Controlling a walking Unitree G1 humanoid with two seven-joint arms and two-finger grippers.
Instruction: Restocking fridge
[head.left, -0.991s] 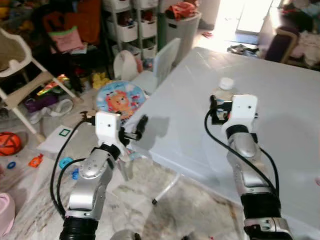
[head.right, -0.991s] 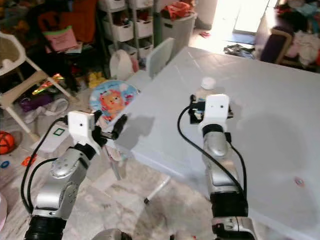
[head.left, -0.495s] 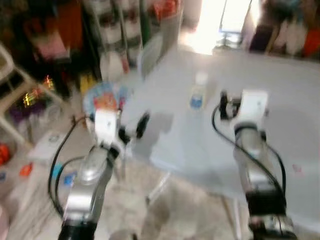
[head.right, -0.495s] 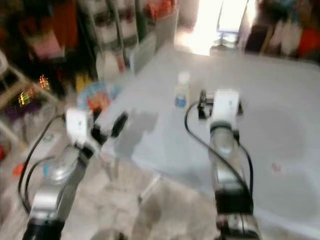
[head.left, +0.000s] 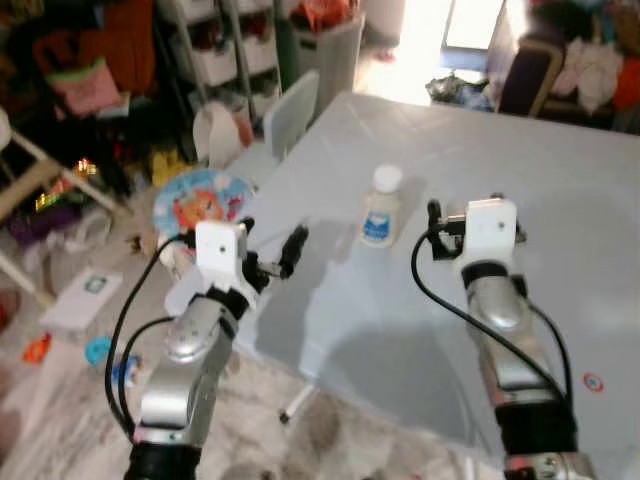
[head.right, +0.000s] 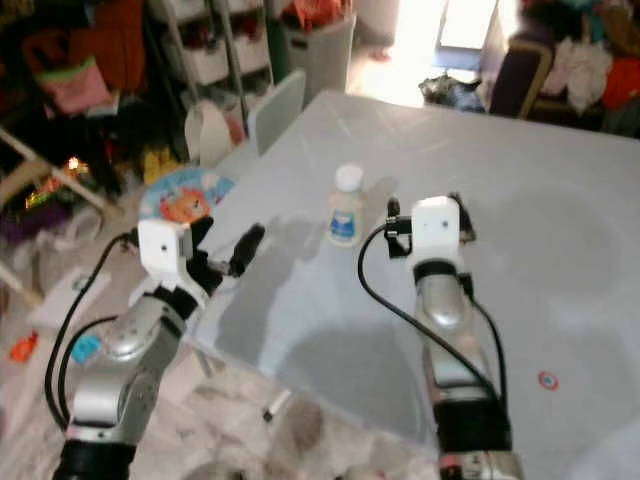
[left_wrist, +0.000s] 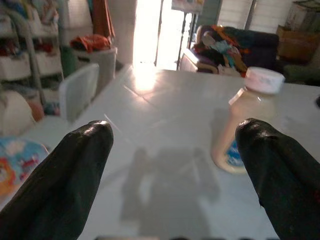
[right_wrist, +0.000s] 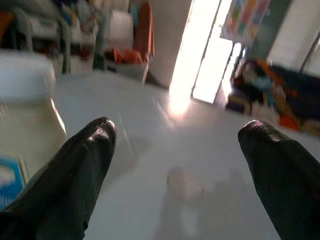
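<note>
Evidently the bottle stands upright at mid-frame on the white table, ungrasped — the right gripper spread wide just beside it, the left gripper equally wide, aimed its way, likely lining up a pickup.

Head stereo pair looks forward and down across the pale counter, both arms in the lower frame. Each wrist camera sights low along its fingers, close above the counter; all views share the bottle.
</note>
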